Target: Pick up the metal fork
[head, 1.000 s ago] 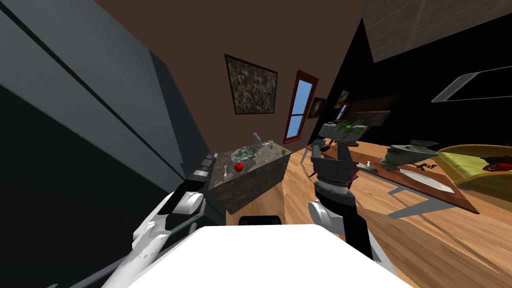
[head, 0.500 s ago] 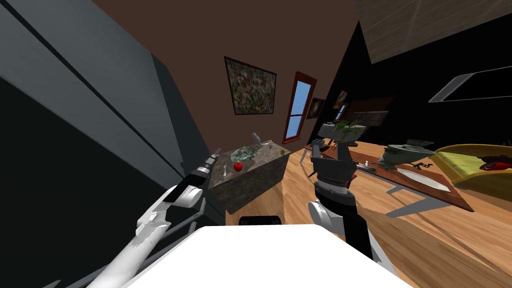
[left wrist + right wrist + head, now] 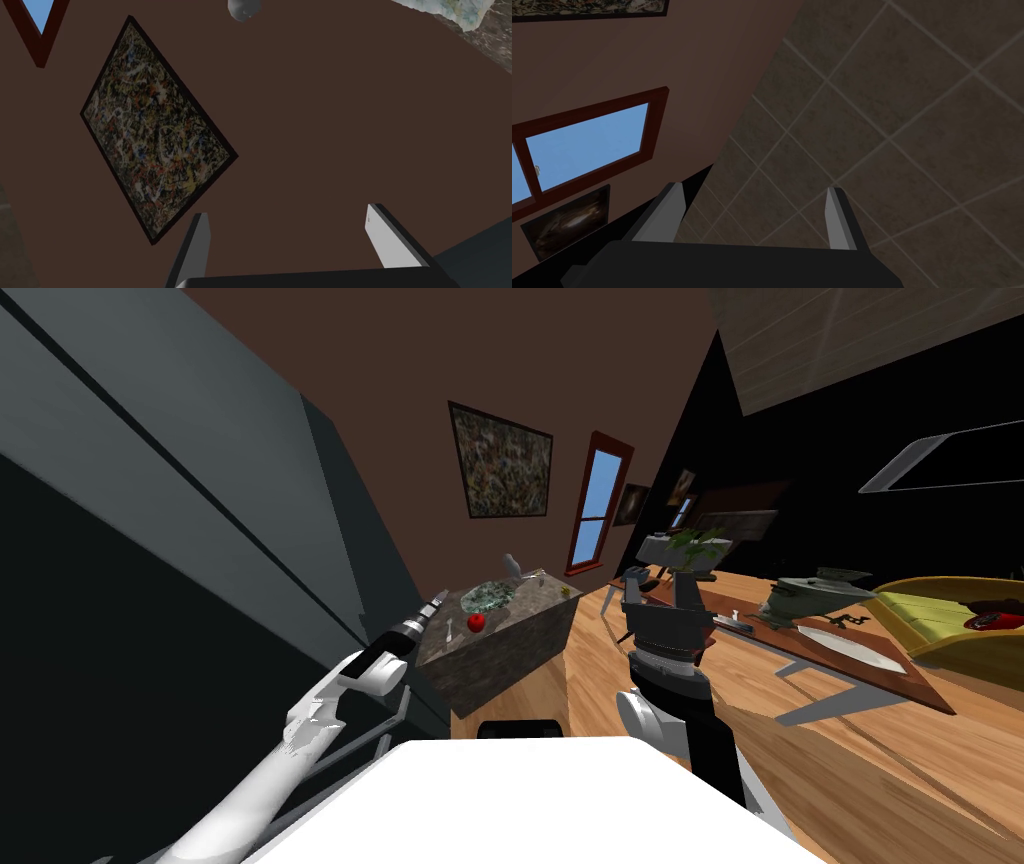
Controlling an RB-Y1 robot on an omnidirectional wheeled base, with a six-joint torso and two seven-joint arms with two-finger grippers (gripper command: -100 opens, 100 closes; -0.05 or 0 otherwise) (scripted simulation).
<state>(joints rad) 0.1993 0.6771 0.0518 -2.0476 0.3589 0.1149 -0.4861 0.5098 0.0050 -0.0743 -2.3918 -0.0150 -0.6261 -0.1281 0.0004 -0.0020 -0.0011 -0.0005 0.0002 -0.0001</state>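
Note:
A small pale fork point(image 3: 452, 631) lies on the mottled stone counter point(image 3: 520, 633), just left of a red apple point(image 3: 477, 621). In the head view my left gripper point(image 3: 437, 600) hovers at the counter's near left corner, a short way from the fork. The left wrist view has that gripper point(image 3: 285, 212) open and empty, facing the brown wall. My right gripper point(image 3: 660, 581) is raised to the right of the counter, away from the fork. Its fingers point(image 3: 753, 189) stand open with nothing between them.
A greenish plate point(image 3: 490, 593) and a grey object point(image 3: 512, 564) sit further back on the counter. Tall dark grey cabinets point(image 3: 180, 508) line the left. A wooden table point(image 3: 850, 673) with a plant, a plate and a teapot-like thing stands right; wooden floor lies between.
My left arm has stretched forward and up, carrying its gripper from beside the counter's front corner to above its near left edge. The right arm has stayed put.

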